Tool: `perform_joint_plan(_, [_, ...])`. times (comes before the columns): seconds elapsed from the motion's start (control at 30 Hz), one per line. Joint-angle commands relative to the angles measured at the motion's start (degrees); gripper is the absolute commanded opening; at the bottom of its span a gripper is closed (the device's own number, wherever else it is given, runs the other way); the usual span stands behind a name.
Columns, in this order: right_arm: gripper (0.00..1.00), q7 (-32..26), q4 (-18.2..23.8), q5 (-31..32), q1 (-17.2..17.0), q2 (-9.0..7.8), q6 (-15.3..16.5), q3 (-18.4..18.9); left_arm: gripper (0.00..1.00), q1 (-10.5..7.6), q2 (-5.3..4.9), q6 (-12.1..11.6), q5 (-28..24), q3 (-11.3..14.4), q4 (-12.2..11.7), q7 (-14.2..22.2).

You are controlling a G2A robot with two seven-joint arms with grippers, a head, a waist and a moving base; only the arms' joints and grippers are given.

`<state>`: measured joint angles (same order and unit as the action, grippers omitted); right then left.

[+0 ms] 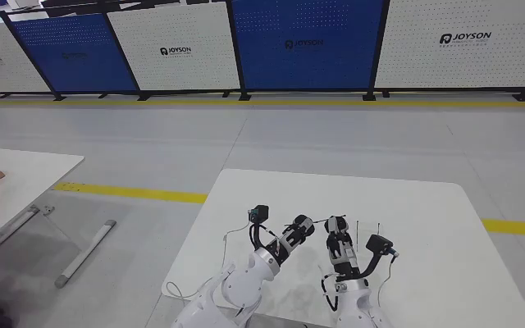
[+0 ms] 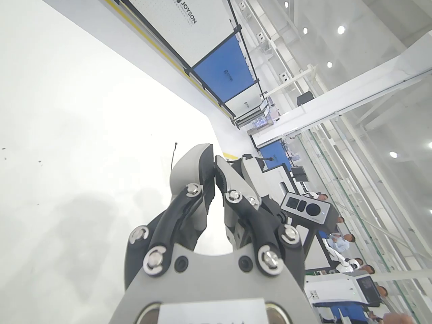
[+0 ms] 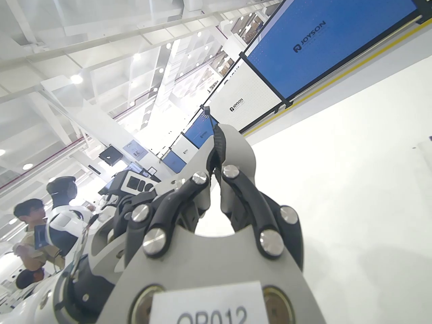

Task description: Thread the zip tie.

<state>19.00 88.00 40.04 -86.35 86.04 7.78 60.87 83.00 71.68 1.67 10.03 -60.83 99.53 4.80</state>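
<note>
Plainly, the threading itself is not done yet, as far as I can judge. The right end effector [image 3: 216, 133] has its fingers pressed together on a thin black zip tie [image 3: 207, 113]. A short length of the tie, with the small square head on it, sticks out past the fingertips, and nothing passes through that head. The left end effector [image 2: 215, 166] sits just beside it over the near part of the white bench [image 1: 410, 205]. Its fingers are drawn in until the ribbed pads all but meet, and I cannot make out anything between them. Beyond it a second thin black strip [image 2: 174, 155], headed like a tie, shows against the bench top; I cannot tell whether it lies there or is held. What seems left is the main job: bringing a pointed tail to the head's slot and pushing it through.
</note>
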Motion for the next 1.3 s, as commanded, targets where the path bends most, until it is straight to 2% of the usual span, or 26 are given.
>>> perform_joint_plan(0.0, [0.0, 0.0, 0.0, 0.2, 0.0, 0.02, -0.1, -0.1, 0.29, 0.02, -0.01, -0.1, 0.1, 0.0, 0.0, 0.0])
perform_joint_plan(0.2, [0.0, 0.5, 0.1, 0.6, 0.0, 0.06, 0.1, -0.1, 0.3, -0.14, 0.02, 0.3, 0.7, 0.2, -0.1, 0.4])
perform_joint_plan(0.27, [0.0, 0.6, 0.1, 0.6, 0.0, 0.07, 0.1, -0.1, 0.27, -0.22, 0.04, 0.4, 0.9, 0.3, -0.2, 0.4])
perform_joint_plan(0.4, [0.0, 0.7, 0.1, 0.8, 0.0, 0.09, 0.0, -0.1, 0.1, -0.29, 0.07, 0.4, 1.0, 0.4, -0.2, 0.3])
perform_joint_plan(0.43, [0.0, 0.7, 0.1, 0.8, 0.0, 0.09, 0.0, -0.1, 0.0, -0.3, 0.08, 0.4, 1.1, 0.4, -0.2, 0.3])
perform_joint_plan(0.77, [0.0, 0.6, 0.0, 1.5, 0.1, 0.12, 0.0, -0.1, 0.0, -0.4, 0.11, 0.3, 1.3, 0.4, -0.2, 0.4])
perform_joint_plan(1.07, [0.0, -0.8, -0.4, 1.1, 0.5, 0.16, -0.2, -0.1, 0.0, -0.35, 0.03, -1.3, 1.2, 0.3, 0.0, 1.5])
perform_joint_plan(1.27, [0.0, -2.3, 0.3, 0.3, 0.2, 0.03, 0.7, 0.3, 0.0, -0.24, -0.03, -1.5, 1.6, 0.2, 0.4, 1.8])
